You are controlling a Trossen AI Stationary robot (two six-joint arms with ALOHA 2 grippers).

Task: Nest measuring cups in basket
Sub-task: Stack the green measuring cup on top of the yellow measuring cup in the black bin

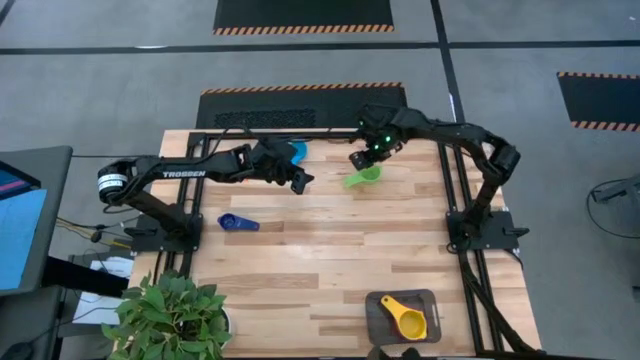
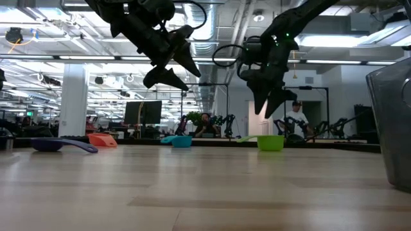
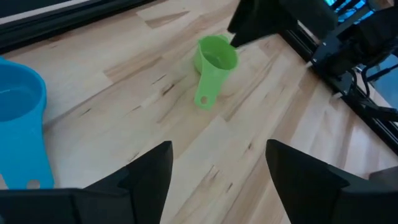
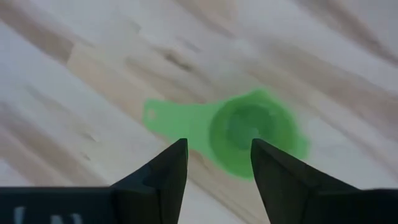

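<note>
Overhead inspection showed the left gripper [image 1: 298, 180] near the 11 o'clock part of the wooden surface [image 1: 330, 250], just beside a light blue cup [image 1: 297, 150], its fingers parted and empty. The right gripper [image 1: 362, 160] hung at about 12 o'clock directly above the green cup [image 1: 364, 176], fingers likewise spread and holding nothing.

The dark blue cup [image 1: 238, 222] lay at 9 o'clock, handle pointing toward centre. The basket [image 1: 402, 318] sat at 5 o'clock with the yellow cup [image 1: 405, 318] inside it.

Only the table-level view revealed an orange cup [image 2: 103, 139], at the far edge between the dark blue cup [image 2: 59, 145] and the light blue cup [image 2: 178, 140]; overhead it could not be made out. That view also confirmed both grippers were clear of the surface, and showed a person [image 2: 296, 119] seated in the room behind.

The left wrist view showed the green cup [image 3: 212, 67] upright, open side up, its short flat handle lying toward the camera, and the light blue cup [image 3: 22, 124] cut off at the frame edge. The right wrist view showed the green cup [image 4: 245, 134] blurred between that gripper's fingers [image 4: 163, 177].

A red cup could not be located in any view. The basket [image 2: 392, 122] was cut off at the table-level frame edge.
</note>
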